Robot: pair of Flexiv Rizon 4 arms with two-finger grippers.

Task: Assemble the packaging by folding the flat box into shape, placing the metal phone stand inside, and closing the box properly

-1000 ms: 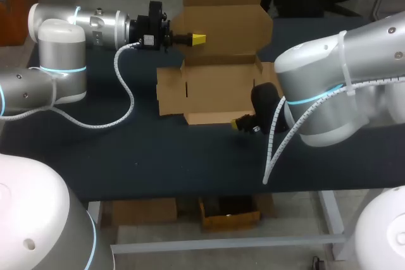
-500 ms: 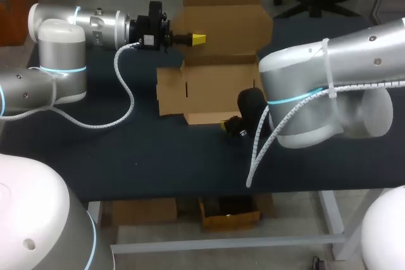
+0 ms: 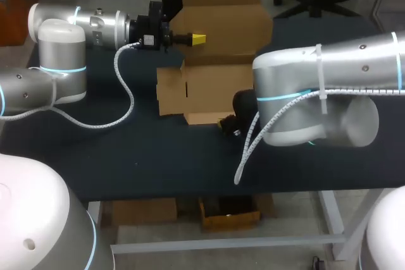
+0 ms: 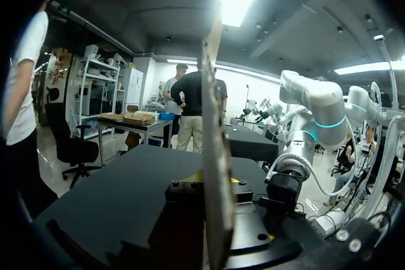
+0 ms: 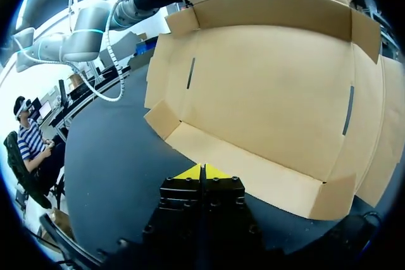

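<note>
From the box, my right arm blocks 3 to 5 o'clock; the upright lid walls off 12. Bare table at 6 to 8 o'clock gives me free passage.

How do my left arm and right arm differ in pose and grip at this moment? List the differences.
1. The left arm comes in high and level. The right arm bends down low to the table.
2. The left arm's jaws clamp the upright lid panel from both sides. The right arm's jaws are shut on nothing, tips together at the front flap.
Shared: both are at the same cardboard box.
</note>
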